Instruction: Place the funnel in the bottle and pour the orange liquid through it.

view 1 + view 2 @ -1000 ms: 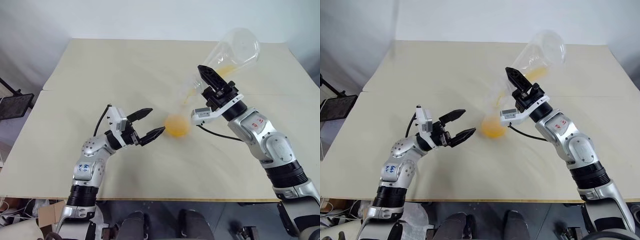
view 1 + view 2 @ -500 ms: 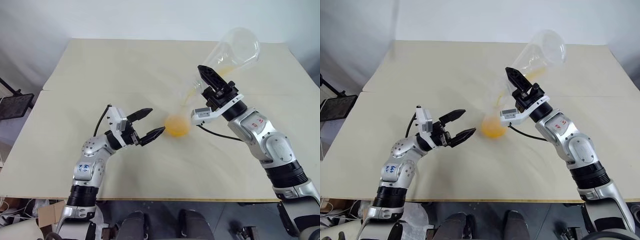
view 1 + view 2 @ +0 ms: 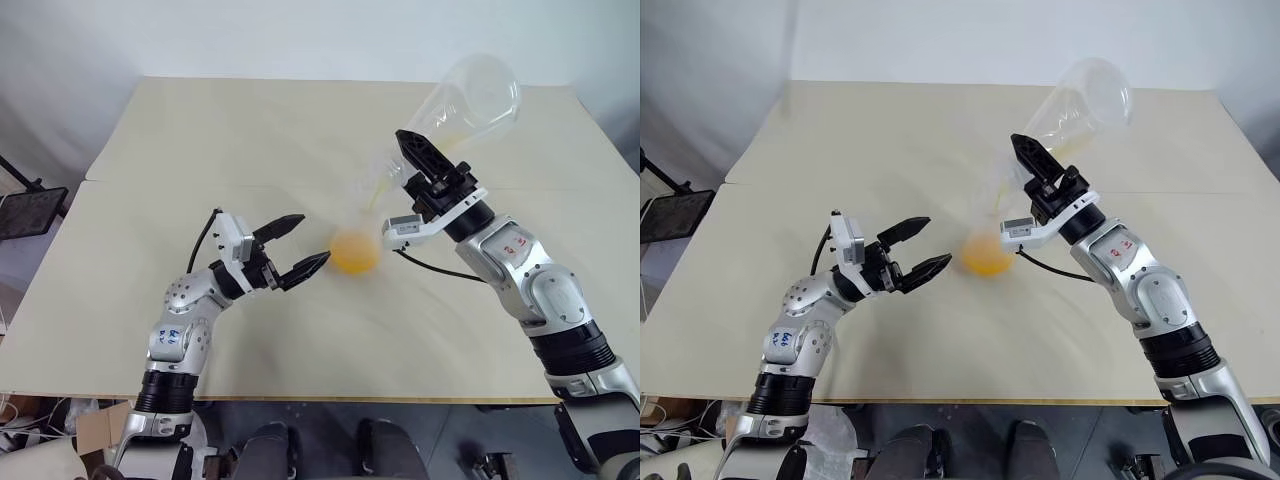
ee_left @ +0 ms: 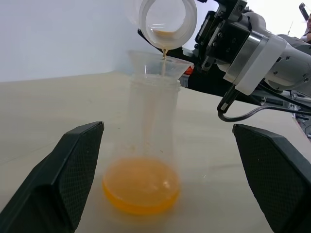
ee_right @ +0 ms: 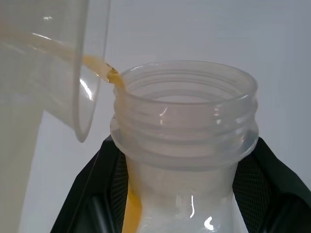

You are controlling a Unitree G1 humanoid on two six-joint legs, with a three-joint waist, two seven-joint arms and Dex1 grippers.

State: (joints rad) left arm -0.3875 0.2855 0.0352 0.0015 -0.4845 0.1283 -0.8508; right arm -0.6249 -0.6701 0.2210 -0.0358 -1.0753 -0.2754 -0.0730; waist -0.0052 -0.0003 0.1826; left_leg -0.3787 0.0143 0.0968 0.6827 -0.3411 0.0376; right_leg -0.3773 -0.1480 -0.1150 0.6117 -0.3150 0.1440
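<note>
While the funnel sits in the bottle neck, we see orange liquid pooled in the base; bottle upright mid-tabletop. A thin stream drops into the funnel from a second flask, tipped mouth-down, w/ a little liquid left inside. R gripper is clamped tight on that flask's neck. L gripper hangs just beside the bottle base, fingers spread wide, gripping nothing, not touching.
</note>
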